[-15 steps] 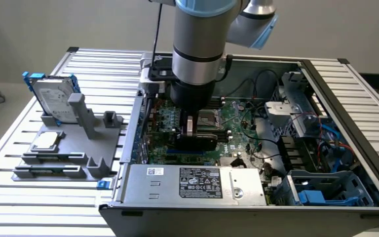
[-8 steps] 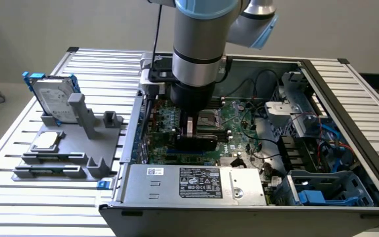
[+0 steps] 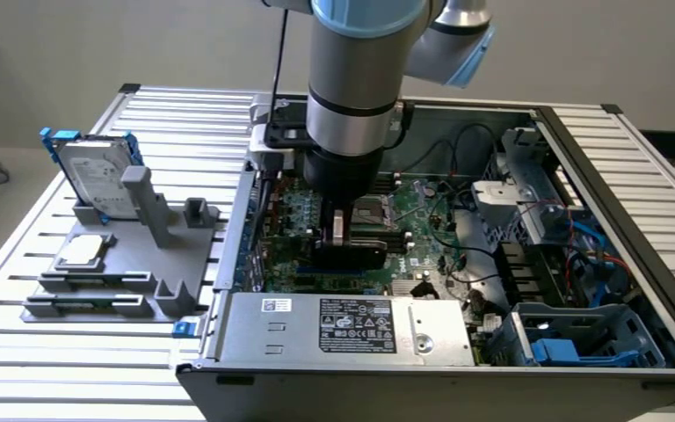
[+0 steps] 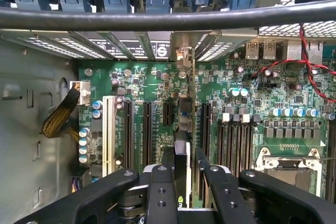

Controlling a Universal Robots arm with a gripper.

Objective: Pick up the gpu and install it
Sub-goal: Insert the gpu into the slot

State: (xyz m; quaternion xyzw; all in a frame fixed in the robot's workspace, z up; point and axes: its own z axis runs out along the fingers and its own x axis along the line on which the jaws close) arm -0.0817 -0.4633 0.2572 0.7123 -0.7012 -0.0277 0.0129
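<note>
Claw (image 4: 184,174) gripped the graphics card (image 4: 183,124), holding it upright and edge-on inside the computer case (image 3: 431,391), just above the motherboard (image 4: 252,93); whether its lower edge had met one of the long black slots (image 4: 147,129) could not be told; seating likely required the edge parallel to its slot, the end bracket (image 4: 184,56) aligned with the rear opening, and a straight, even downward press.

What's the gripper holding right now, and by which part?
The gpu. The gripper pinches it across its two faces near the upper edge, with the card standing on edge above the motherboard slots.
</note>
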